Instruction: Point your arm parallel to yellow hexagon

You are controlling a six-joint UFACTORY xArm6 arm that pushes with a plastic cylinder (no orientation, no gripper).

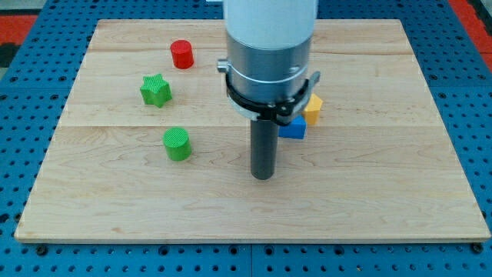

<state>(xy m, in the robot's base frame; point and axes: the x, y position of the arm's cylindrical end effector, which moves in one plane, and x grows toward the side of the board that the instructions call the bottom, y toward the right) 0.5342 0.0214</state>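
A pale wooden board (369, 200) is laid on a blue pegboard (15, 92). Five blocks are seen on the board. A red cylinder (182, 54) is placed near the view's top, left of centre. A green star (155, 90) is set below it, and a green cylinder (177, 144) lower still. At the centre-right, a yellow hexagon (314, 108) and a blue block (294, 128) are found touching, both partly hidden.
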